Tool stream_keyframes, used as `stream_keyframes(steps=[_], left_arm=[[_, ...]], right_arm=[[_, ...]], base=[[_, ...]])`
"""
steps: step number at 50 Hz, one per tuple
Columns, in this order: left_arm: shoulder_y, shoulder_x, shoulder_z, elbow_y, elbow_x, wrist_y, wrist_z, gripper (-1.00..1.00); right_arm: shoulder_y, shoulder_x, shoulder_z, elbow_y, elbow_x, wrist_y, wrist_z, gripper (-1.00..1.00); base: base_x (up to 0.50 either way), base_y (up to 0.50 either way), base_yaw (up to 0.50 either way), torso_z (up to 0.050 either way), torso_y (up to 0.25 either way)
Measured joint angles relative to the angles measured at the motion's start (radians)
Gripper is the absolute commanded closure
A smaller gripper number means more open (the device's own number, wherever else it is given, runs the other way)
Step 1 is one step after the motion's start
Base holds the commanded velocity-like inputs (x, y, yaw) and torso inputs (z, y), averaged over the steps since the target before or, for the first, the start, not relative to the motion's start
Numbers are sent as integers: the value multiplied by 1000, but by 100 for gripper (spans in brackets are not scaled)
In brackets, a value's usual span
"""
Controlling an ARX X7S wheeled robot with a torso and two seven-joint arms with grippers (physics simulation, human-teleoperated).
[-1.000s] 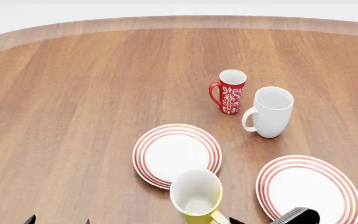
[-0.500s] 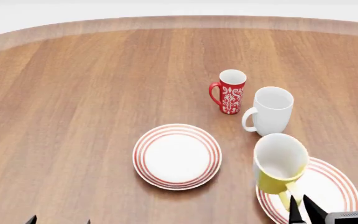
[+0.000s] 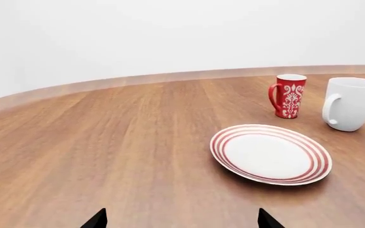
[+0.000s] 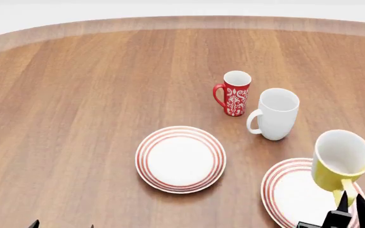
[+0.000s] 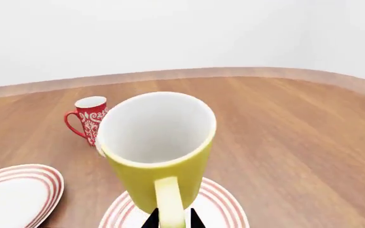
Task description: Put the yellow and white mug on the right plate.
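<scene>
The right claw (image 4: 353, 205) is clamped on the handle of the yellow mug (image 4: 339, 160), its dark tips pinching the handle from either side. The mug is upright and lifted over the right plate (image 4: 283, 191), its white inside facing up; whether it touches the plate cannot be told. The other plate (image 4: 180, 158) lies alone near the middle of the table (image 4: 93, 95). Behind them stand the white mug (image 4: 274, 114) and the red patterned mug (image 4: 235, 93), close together. The left claw (image 3: 180, 221) is apart, only its two tips showing low over bare wood
</scene>
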Motion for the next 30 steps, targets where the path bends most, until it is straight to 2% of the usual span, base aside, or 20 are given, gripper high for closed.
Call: stream_keyframes(steps=[30], left_arm=[[1,-10,9,10,-7,2,-11,-100]], right_arm=[[143,-45,-82,250,-66,-25,-46,100]], base=[[0,0,0,0,0]])
